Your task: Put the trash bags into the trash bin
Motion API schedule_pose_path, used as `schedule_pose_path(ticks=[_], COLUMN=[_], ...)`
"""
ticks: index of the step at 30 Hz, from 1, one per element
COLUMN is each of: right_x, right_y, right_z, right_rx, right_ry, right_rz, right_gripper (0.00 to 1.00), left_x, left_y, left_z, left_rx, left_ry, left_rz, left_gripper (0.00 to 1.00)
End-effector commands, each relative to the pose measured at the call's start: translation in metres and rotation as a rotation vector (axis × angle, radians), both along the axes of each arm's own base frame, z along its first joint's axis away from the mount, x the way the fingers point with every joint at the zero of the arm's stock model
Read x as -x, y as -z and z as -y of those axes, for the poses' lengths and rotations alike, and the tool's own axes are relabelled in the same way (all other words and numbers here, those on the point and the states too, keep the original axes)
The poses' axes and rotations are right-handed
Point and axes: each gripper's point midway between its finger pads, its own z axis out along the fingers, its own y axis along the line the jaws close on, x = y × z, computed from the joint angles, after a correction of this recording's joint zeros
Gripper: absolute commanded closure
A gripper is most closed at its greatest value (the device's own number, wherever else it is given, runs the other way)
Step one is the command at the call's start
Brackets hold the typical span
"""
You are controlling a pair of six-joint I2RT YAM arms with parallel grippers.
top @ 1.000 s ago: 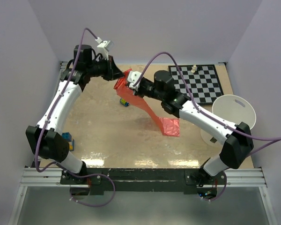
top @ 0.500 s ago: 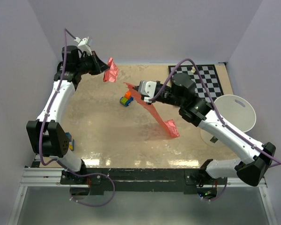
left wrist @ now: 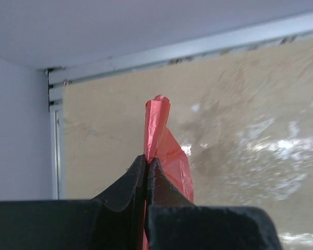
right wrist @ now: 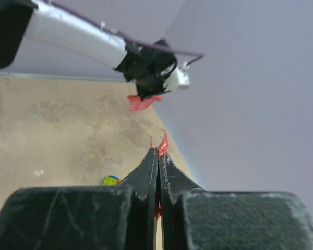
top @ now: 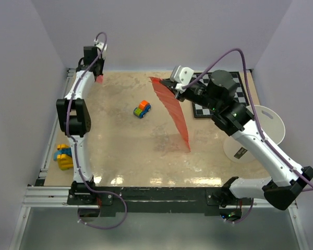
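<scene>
A long translucent red-pink trash bag (top: pixel 178 117) hangs stretched from my right gripper (top: pixel 170 87), its lower tip near the table. That gripper is shut on the bag's top edge, and a red sliver (right wrist: pixel 163 141) pokes out past the closed right gripper (right wrist: pixel 158 151). My left gripper (top: pixel 98 78) is at the far back left corner. It is shut on a small red piece (left wrist: pixel 164 148), which sticks up above the pinched left gripper (left wrist: pixel 147 159). The white trash bin (top: pixel 266 115) stands at the right edge, partly behind my right arm.
A checkerboard (top: pixel 240 91) lies at the back right beside the bin. A small toy car (top: pixel 142 109) sits mid-table, left of the hanging bag. Yellow and blue toy blocks (top: pixel 63 156) lie at the left edge. Walls close in the back and both sides.
The two grippers pulled apart. My left arm swung to the back left corner with the small red piece. My right gripper rose and moved back right, drawing the bag out long.
</scene>
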Motion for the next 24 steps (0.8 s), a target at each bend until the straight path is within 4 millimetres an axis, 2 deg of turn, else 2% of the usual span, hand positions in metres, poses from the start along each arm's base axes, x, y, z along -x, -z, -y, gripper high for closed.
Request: schedule_pose_path(ticks=[1,6,11,15,20,23,24], right_x=[0.012,0.012,0.01,0.009,0.006,-0.004,-0.007], right_y=[-0.057,-0.062,-0.059,-0.06,-0.07,-0.071,-0.071], right_z=[0.019,0.019,0.016,0.012,0.005,0.005,0.004], right_rx=[-0.14,-0.149,-0.157,-0.164,-0.132,-0.136,-0.133], right_ry=[0.05,0.051,0.045,0.032,0.012,0.049,0.058], right_rz=[0.061,0.067,0.056,0.038,0.051,0.027,0.007], right_gripper=[1.0,1.0,1.0,1.0,1.0,1.0,1.0], left_x=[0.008,0.029,0.046,0.038,0.029,0.029,0.028], left_y=[0.005,0.046,0.068,0.078,0.084,0.086,0.08], left_z=[-0.056,-0.074,-0.098,-0.114,-0.116,-0.111,-0.107], left_rx=[-0.221,-0.282,-0.344,-0.381,-0.407,-0.386,-0.379], left_ry=[-0.126,-0.163,-0.197,-0.191,-0.161,-0.128,-0.108], left_rz=[-0.072,-0.187,-0.232,-0.231,-0.2,-0.208,-0.199], left_gripper=[1.0,1.0,1.0,1.0,1.0,0.82,0.76])
